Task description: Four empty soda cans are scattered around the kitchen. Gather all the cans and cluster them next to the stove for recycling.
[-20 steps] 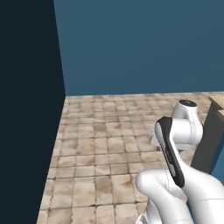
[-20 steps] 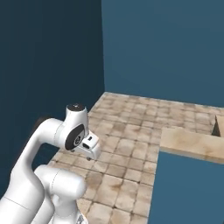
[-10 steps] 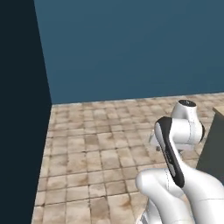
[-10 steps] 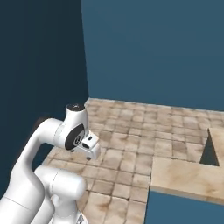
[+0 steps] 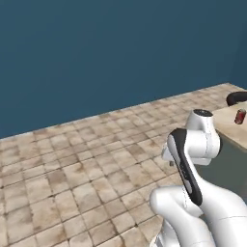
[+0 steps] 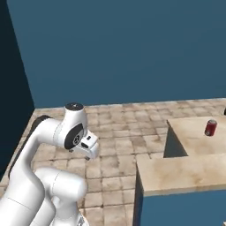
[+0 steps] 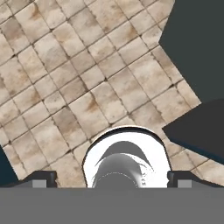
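A red soda can (image 6: 210, 127) with a silvery top stands upright on the beige counter (image 6: 185, 170), far to the right of the arm. In the left base view the same soda can (image 5: 240, 116) shows at the right edge, on the counter (image 5: 226, 126). My gripper (image 6: 90, 151) hangs folded close under the arm, pointing down at the floor and well away from the can. In the hand view the gripper (image 7: 113, 179) is open, its two fingertips (image 7: 42, 178) wide apart with nothing between them, above brown tiles. The stove is out of view.
Brown tiled floor (image 5: 72, 164) spreads ahead up to a blue wall (image 5: 111, 53). The L-shaped counter has a blue front (image 6: 181, 209) and blocks the right side. A dark curved object (image 5: 237, 98) stands beyond the far edge of the counter. A dark tall surface (image 6: 11, 110) stands at the left.
The whole picture has shifted, so the base has turned. The dark cabinet has left the left base view, and the counter with the red can has come in. The gripper stays open.
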Robot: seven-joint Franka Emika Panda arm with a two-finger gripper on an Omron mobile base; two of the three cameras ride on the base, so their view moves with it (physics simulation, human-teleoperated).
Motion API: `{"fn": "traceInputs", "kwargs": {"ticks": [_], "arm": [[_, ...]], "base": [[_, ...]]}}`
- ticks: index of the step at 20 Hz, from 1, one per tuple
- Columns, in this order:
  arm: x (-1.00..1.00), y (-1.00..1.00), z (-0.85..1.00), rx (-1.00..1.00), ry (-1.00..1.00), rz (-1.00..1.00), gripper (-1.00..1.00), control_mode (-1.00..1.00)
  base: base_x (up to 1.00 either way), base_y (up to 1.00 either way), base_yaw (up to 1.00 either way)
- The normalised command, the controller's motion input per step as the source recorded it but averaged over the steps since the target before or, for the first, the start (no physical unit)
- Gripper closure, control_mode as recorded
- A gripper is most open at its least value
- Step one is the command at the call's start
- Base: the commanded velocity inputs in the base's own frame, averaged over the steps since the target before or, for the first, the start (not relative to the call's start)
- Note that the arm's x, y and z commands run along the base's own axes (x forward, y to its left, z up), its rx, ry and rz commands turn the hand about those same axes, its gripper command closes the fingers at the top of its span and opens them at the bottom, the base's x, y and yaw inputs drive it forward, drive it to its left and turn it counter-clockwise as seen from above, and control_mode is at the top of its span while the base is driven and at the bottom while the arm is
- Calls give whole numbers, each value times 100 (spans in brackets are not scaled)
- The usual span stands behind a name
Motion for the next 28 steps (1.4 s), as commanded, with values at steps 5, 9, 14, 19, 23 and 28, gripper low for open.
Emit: {"fn": "traceInputs", "kwargs": {"ticks": [5, 9, 14, 19, 23, 28], "arm": [[0, 0, 0, 0, 0, 0, -100, 100], [0, 0, 0, 0, 0, 0, -100, 100], [0, 0, 0, 0, 0, 0, -100, 100], [0, 0, 0, 0, 0, 0, -100, 100], [0, 0, 0, 0, 0, 0, -100, 100], [0, 0, 0, 0, 0, 0, -100, 100]], "base": [[48, 22, -59], [48, 23, -58], [51, 24, -54], [56, 28, -44], [55, 29, -44], [57, 31, -38]]}}
